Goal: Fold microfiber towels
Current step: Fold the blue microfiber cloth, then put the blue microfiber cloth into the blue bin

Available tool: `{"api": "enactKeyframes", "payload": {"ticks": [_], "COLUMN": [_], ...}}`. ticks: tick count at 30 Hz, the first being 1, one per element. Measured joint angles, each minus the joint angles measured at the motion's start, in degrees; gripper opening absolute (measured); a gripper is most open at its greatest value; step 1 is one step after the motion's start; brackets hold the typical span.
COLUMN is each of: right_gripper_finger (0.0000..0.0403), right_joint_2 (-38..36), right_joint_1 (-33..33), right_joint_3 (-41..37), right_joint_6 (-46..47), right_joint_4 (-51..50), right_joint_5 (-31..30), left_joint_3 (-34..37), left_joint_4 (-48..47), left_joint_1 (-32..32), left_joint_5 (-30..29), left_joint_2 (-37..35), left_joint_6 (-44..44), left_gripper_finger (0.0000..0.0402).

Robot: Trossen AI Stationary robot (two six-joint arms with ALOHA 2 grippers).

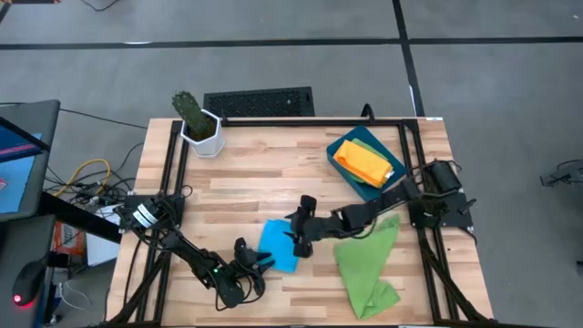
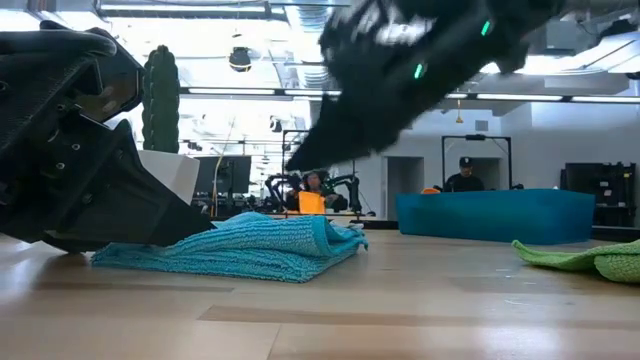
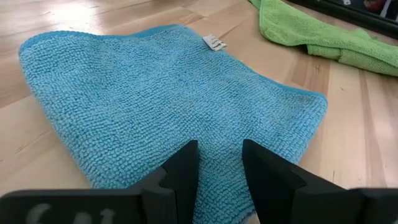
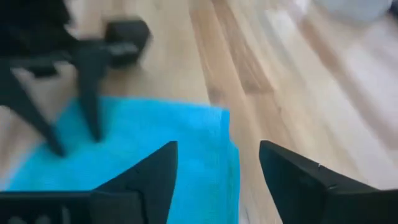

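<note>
A bright blue towel (image 1: pixel 276 241) (image 2: pixel 250 250) (image 3: pixel 155 106) (image 4: pixel 155 143) lies folded on the wooden table, near its front middle. My left gripper (image 1: pixel 260 262) (image 3: pixel 221 152) (image 2: pixel 195 225) lies low at the towel's near-left edge, its fingers apart and pointing over the cloth. My right gripper (image 1: pixel 297 240) (image 4: pixel 217 149) (image 2: pixel 320 140) hangs open above the towel's right side and touches nothing. A crumpled lime green towel (image 1: pixel 369 264) (image 2: pixel 590 258) (image 3: pixel 323 37) lies to the right. My left gripper's fingertips (image 3: pixel 186 165) reach slanting down from the table's near-left side over the blue towel's near edge (image 3: pixel 217 186). The cloth shows flat in the gap between them. Whether they touch it I cannot tell.
A dark-blue tray (image 1: pixel 364 189) (image 2: pixel 500 215) at the far right holds folded orange and yellow cloth (image 1: pixel 364 164). A cactus in a white pot (image 1: pixel 199 128) stands at the far left. People sit in the room beyond the table (image 2: pixel 462 175).
</note>
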State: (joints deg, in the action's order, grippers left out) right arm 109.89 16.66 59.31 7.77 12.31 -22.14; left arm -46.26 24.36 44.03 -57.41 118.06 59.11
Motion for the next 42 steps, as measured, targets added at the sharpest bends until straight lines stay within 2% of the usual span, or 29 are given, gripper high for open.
{"api": "enactKeyframes", "payload": {"ticks": [8,11,14,20,21,24,29,34,38,42], "right_gripper_finger": [0.0247,0.0231,0.0183,0.0038,0.0025,0.0022,0.0022,0.0022,0.0022,0.0022], "right_joint_2": [9.56,10.93,11.83,12.14,12.14,11.32,5.54,-3.27,-9.43,-16.65], "right_joint_1": [-1.55,-1.15,-0.48,-0.32,-0.37,-0.47,-0.60,-3.15,-4.57,-7.04], "right_joint_3": [0.12,0.58,0.81,0.81,0.79,0.68,-0.19,-0.06,-0.09,-0.02], "right_joint_6": [3.29,5.55,5.72,7.97,8.51,10.15,9.46,7.35,6.78,5.75], "right_joint_4": [5.84,4.03,3.47,3.88,3.88,3.42,-2.45,-11.34,-20.61,-29.61], "right_joint_5": [2.74,2.52,2.85,7.52,8.21,9.41,11.31,9.34,5.06,0.76], "left_joint_3": [0.00,0.00,0.00,0.00,0.00,0.19,0.02,0.01,0.02,0.02], "left_joint_4": [-0.13,-0.22,-0.24,-0.24,-0.30,-1.12,-2.79,-5.62,-8.03,-9.40], "left_joint_1": [0.02,0.02,0.02,0.02,0.02,-0.03,0.11,0.95,1.98,3.06], "left_joint_5": [0.00,0.00,-0.02,-0.11,-0.11,2.20,4.65,3.01,0.69,-1.03], "left_joint_2": [0.02,0.02,0.02,0.02,-0.21,-2.83,-14.09,-24.39,-28.40,-29.09], "left_joint_6": [-0.07,-0.09,-0.15,-0.17,-0.17,-1.85,-10.97,-19.05,-22.00,-22.46], "left_gripper_finger": [0.0118,0.0118,0.0118,0.0118,0.0119,0.0119,0.0119,0.0119,0.0119,0.0119]}}
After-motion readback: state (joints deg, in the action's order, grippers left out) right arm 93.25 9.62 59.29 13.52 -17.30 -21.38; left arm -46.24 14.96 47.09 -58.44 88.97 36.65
